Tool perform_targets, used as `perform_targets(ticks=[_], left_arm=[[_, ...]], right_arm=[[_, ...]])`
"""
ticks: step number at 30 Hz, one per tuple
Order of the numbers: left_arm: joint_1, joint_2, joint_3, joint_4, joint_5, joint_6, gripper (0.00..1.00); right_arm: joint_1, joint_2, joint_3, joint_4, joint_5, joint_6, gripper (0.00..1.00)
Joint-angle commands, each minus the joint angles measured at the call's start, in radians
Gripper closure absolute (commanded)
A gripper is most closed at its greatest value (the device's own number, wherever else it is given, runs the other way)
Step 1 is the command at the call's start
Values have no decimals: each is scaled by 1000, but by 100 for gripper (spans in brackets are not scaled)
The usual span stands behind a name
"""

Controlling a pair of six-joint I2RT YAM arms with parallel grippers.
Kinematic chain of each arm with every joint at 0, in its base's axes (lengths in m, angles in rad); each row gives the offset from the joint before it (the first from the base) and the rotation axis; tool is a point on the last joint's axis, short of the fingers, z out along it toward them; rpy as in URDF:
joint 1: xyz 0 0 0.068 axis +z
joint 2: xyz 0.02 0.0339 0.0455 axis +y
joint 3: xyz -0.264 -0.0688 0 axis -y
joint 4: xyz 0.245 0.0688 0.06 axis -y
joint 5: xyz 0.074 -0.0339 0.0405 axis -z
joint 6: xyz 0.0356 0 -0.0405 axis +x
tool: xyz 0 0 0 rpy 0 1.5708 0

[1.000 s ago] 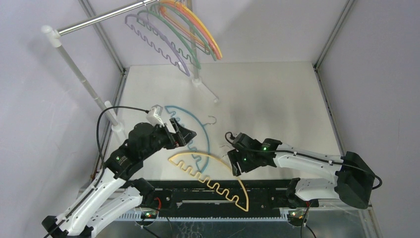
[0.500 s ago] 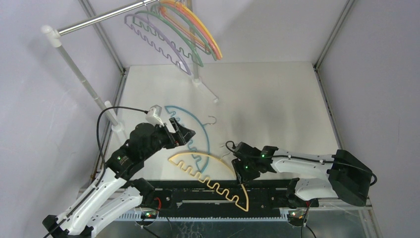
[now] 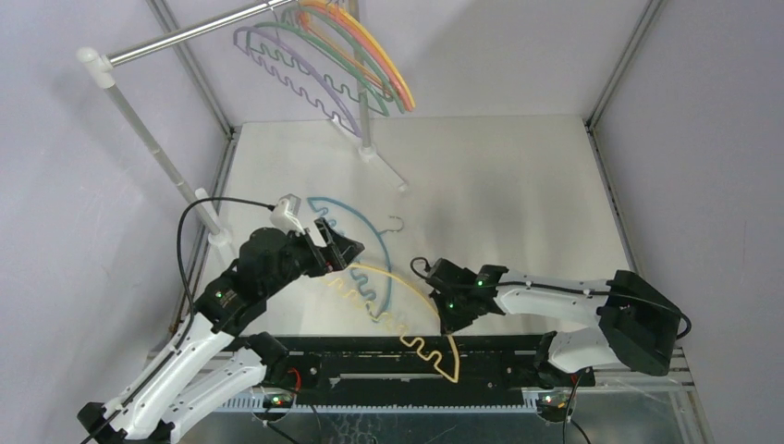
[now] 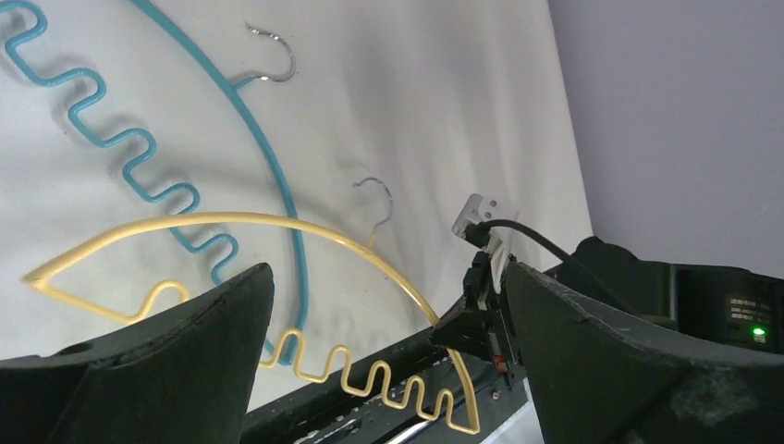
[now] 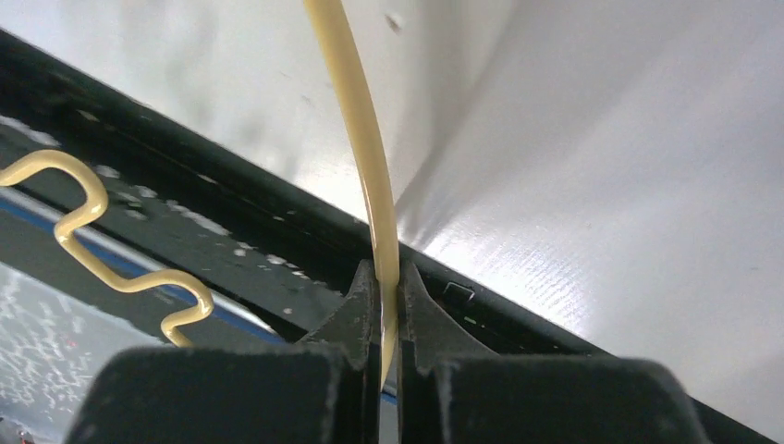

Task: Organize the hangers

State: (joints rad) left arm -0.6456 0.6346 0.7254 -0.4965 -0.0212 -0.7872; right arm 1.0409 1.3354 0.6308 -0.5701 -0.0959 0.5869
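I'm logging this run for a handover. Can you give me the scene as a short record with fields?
right hand: shut on the yellow hanger, on its arch, near the table's front edge
left hand: open, empty, above the two loose hangers
yellow hanger: crosses the teal hanger
teal hanger: lying on the table
rail: several hung hangers

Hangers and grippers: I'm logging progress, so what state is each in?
yellow hanger: arch clamped in the right gripper.
teal hanger: lying loose on the table.
other hangers: hung on the silver rail.
left gripper: open, holding nothing.
right gripper: shut on the yellow hanger.
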Motion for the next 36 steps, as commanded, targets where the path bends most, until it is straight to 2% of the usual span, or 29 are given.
perform_targets(ticks=[1,3,8,15,21,36], left_arm=[[-5,4,122,21,37,-17,1],[-5,20,160,21,64,-21,3],[-5,63,210,71,131,-44,5],[-9,89,233,103,148,-59,7],[-9,92,222,95,157,-61,7],[-26,78,105,130,125,-92,8]], right_arm=[[-6,-89,196,-61,113,-55,100],[-11,-99,288,-102,167,-79,100],[-15,-9,533,-164,242,-161,100],[-15,133,735,-160,272,-205,100],[-6,152,792,-147,261,-216,100],[2,-17,844,-120,229,-236,100]])
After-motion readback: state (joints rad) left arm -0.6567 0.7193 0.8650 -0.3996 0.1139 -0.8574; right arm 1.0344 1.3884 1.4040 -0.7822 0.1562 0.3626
